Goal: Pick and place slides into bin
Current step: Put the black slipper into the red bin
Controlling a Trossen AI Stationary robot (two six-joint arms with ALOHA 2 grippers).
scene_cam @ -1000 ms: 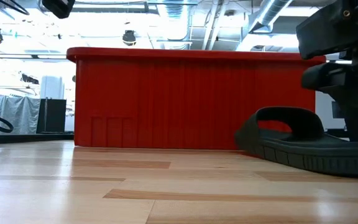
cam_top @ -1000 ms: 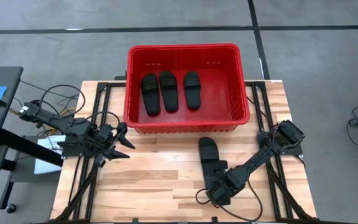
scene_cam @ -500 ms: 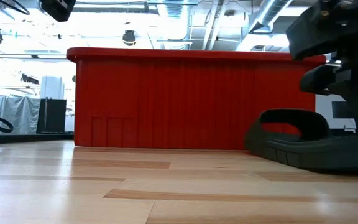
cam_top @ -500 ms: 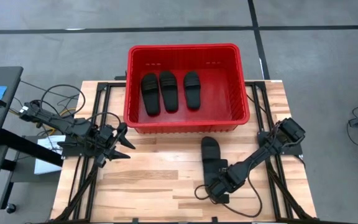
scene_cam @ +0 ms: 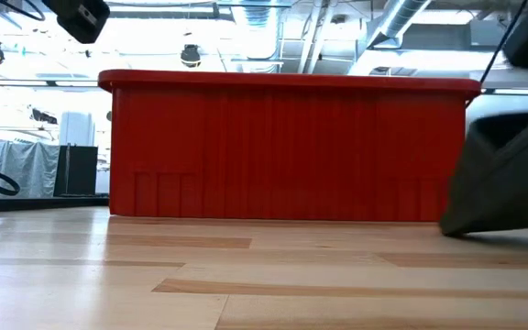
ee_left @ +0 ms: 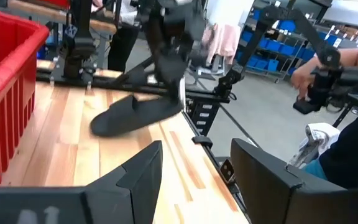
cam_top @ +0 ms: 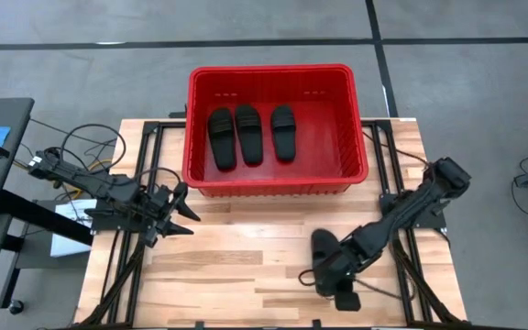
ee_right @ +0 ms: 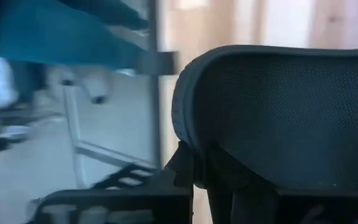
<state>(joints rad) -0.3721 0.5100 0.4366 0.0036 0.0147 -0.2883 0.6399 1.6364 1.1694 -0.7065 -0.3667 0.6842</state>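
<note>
Right hand [cam_top: 330, 273] clamped on slide [cam_top: 324, 249]; left hand [cam_top: 180, 213] open, idle.

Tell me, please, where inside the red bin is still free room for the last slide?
In the bin, three slides lie side by side toward its left wall. The bare floor between the rightmost slide and the right wall is free. The left half is crowded. The right pincer holds the fourth slide over the table.

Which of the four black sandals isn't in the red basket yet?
The slide gripped by the right gripper over the table; the other three lie side by side inside the bin.
</note>
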